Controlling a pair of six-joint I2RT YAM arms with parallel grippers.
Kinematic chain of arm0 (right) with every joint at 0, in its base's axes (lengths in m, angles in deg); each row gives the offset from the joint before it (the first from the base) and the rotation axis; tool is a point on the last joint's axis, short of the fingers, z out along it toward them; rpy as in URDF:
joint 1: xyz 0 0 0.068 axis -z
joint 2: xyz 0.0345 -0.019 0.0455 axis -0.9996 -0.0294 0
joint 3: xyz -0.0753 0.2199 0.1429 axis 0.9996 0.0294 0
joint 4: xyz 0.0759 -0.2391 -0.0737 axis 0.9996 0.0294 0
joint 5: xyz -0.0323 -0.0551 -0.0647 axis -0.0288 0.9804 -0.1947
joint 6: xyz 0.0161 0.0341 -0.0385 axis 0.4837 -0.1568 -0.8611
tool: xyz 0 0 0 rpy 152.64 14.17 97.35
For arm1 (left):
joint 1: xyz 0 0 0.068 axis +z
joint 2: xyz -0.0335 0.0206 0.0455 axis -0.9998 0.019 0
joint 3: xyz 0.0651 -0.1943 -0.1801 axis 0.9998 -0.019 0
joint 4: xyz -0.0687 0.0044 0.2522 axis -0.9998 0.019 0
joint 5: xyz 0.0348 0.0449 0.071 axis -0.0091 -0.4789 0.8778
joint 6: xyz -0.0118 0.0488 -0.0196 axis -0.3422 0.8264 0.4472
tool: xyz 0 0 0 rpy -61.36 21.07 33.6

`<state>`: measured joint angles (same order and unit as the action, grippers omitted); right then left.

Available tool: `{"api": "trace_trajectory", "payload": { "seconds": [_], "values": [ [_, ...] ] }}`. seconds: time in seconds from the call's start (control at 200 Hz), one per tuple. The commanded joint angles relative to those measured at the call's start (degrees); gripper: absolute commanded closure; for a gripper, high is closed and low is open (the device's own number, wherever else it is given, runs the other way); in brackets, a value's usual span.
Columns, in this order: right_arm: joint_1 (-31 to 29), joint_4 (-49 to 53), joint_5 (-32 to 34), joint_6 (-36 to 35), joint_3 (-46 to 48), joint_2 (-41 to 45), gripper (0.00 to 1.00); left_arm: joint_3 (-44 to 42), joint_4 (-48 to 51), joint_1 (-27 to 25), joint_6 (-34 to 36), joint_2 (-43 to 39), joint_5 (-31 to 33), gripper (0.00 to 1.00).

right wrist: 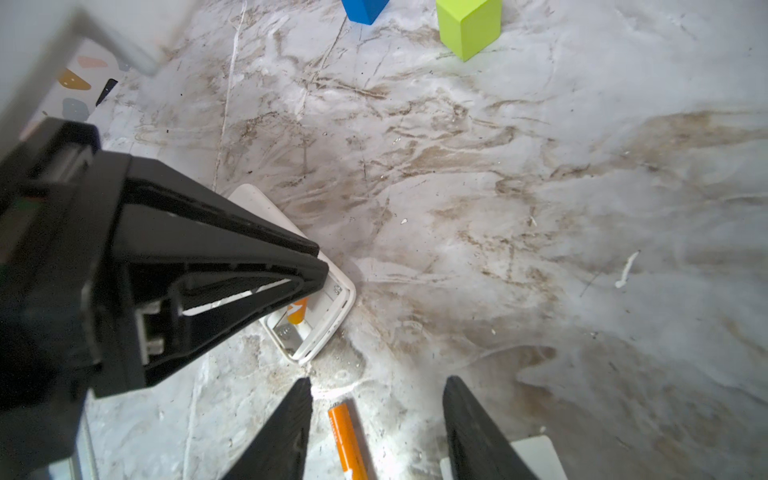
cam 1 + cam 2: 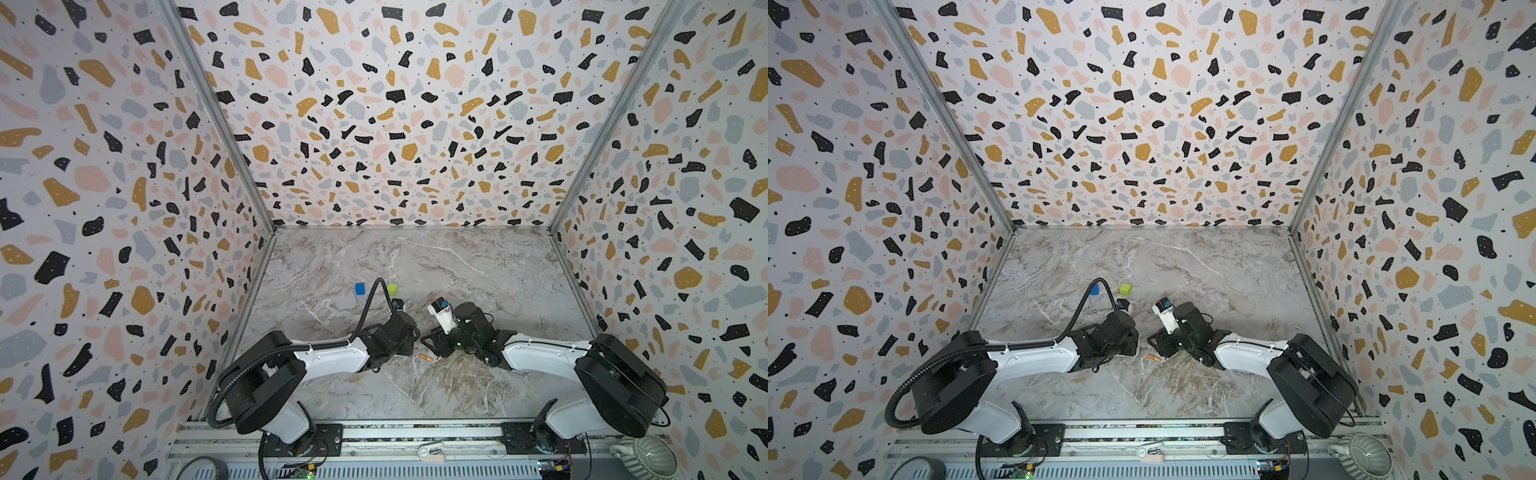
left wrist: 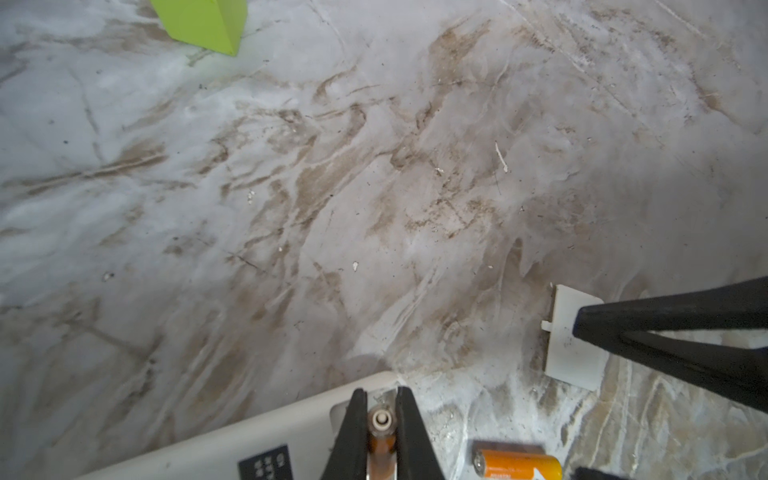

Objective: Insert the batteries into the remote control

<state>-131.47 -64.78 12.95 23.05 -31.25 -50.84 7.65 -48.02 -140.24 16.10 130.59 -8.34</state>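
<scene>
The white remote control (image 3: 249, 432) lies back up on the marble with its battery bay open. My left gripper (image 3: 380, 395) is shut on one orange battery (image 3: 380, 419), pale tip forward, right over that bay. From the right wrist view the left gripper's fingers (image 1: 320, 266) cover most of the remote control (image 1: 332, 328), and the held battery (image 1: 298, 311) shows orange inside the bay. The other battery (image 1: 347, 440) lies on the table between the fingers of my open right gripper (image 1: 379, 380), touching neither. It also shows in both top views (image 2: 425, 357) (image 2: 1153, 356).
A white battery cover (image 3: 569, 353) lies loose on the table beside the right gripper's finger (image 3: 665, 316). A green cube (image 2: 392, 287) and a blue cube (image 2: 360, 288) stand further back. Patterned walls close in three sides.
</scene>
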Motion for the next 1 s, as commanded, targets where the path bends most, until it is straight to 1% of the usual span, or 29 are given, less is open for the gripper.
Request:
{"api": "trace_trajectory", "payload": {
  "seconds": [0.0, 0.255, 0.541, 0.616, 0.706, 0.836, 0.996],
  "values": [
    [0.2, 1.1, 0.4, -0.5, -0.4, 1.8, 0.46, 0.3, 0.9, -0.5, 0.0, -0.2, 1.6, 1.00],
    [0.2, 1.1, 0.7, -0.5, 0.1, 2.4, 0.46, -0.3, 0.2, -0.6, -0.5, 0.4, 2.1, 1.00],
    [0.6, 1.0, 0.8, -0.5, 0.7, 3.2, 0.47, -0.3, 0.3, -0.8, -0.6, 0.8, 2.5, 0.95],
    [0.7, 0.9, 1.0, -0.5, 0.8, 3.5, 0.47, -0.3, 0.3, -1.0, -0.6, 0.8, 2.5, 0.93],
    [0.8, 0.9, 1.0, -0.5, 1.0, 3.6, 0.47, -0.3, 0.3, -1.2, -0.6, 1.1, 2.7, 0.88],
    [1.0, 1.0, 1.0, -0.6, 1.2, 4.2, 0.46, -0.2, 0.5, -1.4, -0.5, 1.6, 2.8, 0.87],
    [1.3, 1.0, 1.1, -0.6, 1.5, 4.7, 0.46, 0.1, 1.0, -1.6, -0.3, 2.0, 3.3, 0.82]
  ]
}}
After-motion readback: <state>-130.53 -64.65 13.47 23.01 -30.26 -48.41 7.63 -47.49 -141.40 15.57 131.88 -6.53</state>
